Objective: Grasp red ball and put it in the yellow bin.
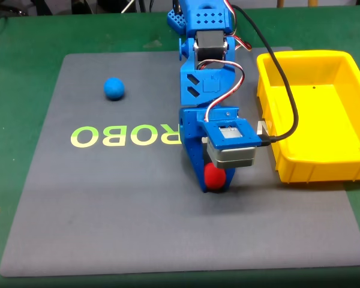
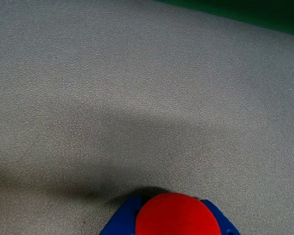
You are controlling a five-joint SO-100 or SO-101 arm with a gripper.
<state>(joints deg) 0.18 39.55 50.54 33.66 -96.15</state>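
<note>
Fixed view, lower centre: blue jaws (image 1: 216, 183) down at the grey mat (image 1: 108, 228), clamped on the red ball (image 1: 213, 176); ball sits at mat level. Wrist view: ball (image 2: 179, 215) at bottom edge with blue jaw parts either side. Yellow bin (image 1: 306, 171) right of frame, just beside the arm. Blue ball (image 1: 114, 89) upper left, well apart. Green surface (image 1: 24, 48) around the mat.
</note>
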